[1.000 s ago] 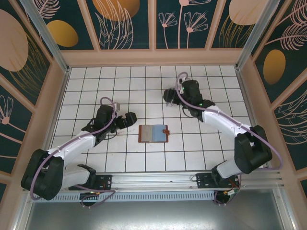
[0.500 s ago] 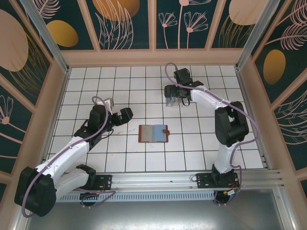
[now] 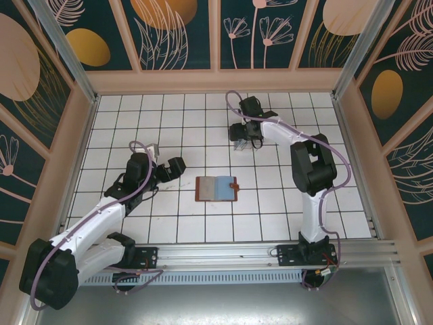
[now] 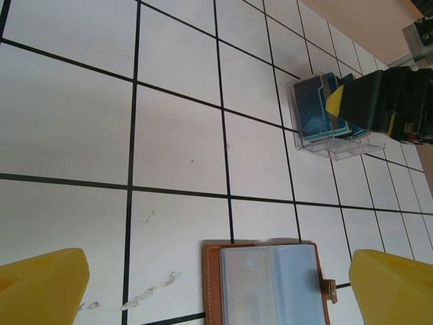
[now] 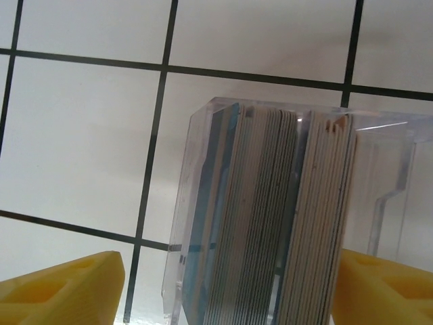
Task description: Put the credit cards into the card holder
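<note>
Right wrist view: credit cards (image 5: 264, 223) packed on edge, blue and pale, inside clear plastic box (image 5: 193, 156) on white tiled table (image 5: 74, 135). Straddled by right gripper (image 5: 226, 284), jaws apart, one yellow finger short of the box wall, the other at the box's empty part, beside the cards; nothing clamped. From top external, box and cards at far centre of table, well apart from card holder (image 3: 216, 189). Lying open and flat mid-table, clear pockets up, reddish-brown border and tab. Just left of it, left gripper (image 3: 166, 167), spread wide, holding nothing, holder ahead of its fingers in left wrist view
</note>
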